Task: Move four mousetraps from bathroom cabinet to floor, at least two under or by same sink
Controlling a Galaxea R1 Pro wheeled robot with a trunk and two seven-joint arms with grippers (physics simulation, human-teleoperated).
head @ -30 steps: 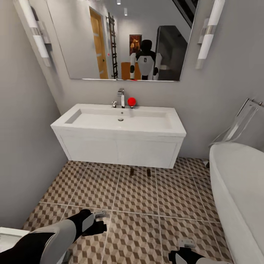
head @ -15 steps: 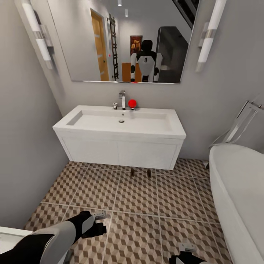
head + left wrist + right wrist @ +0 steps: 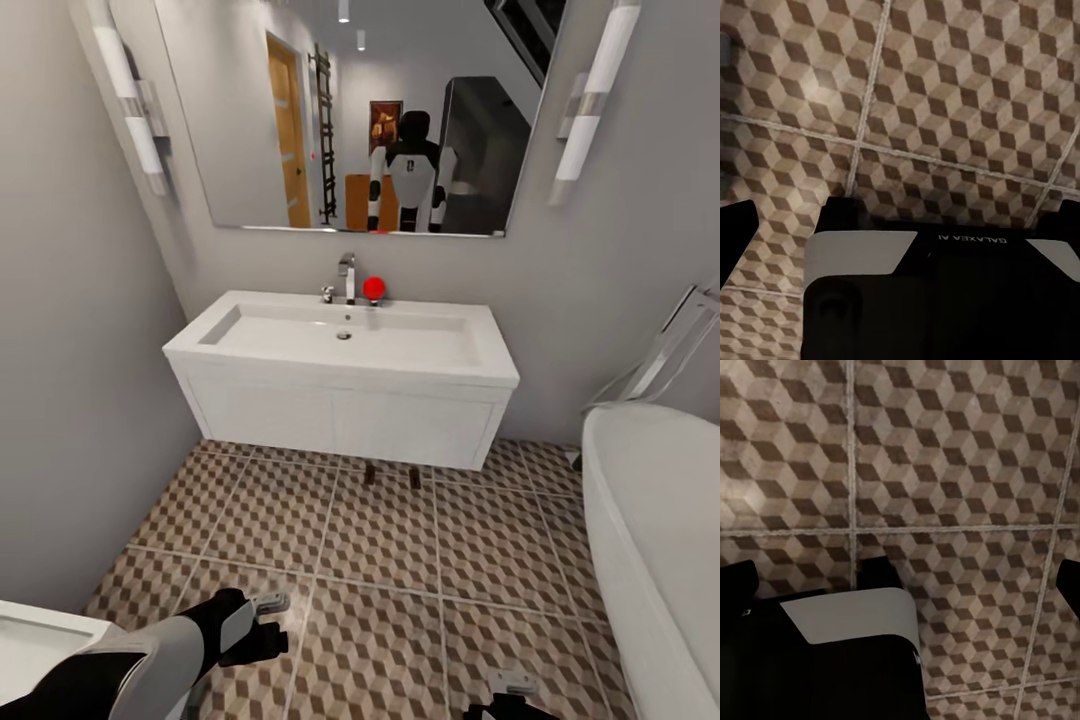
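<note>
We face the white sink (image 3: 345, 340) over patterned floor tiles (image 3: 400, 540), two mousetraps (image 3: 391, 476) beneath; both pincers' spread is unclear.

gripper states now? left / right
Left gripper: jaws open, holding nothing.
Right gripper: jaws open in the wrist view, nothing held.

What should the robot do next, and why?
Probably turn away from the sink and go back for more traps. Two small dark mousetraps already lie on the bathroom floor at the vanity's front edge. The left gripper and right gripper look open and empty over bare tiles, so there is nothing to put down here.
</note>
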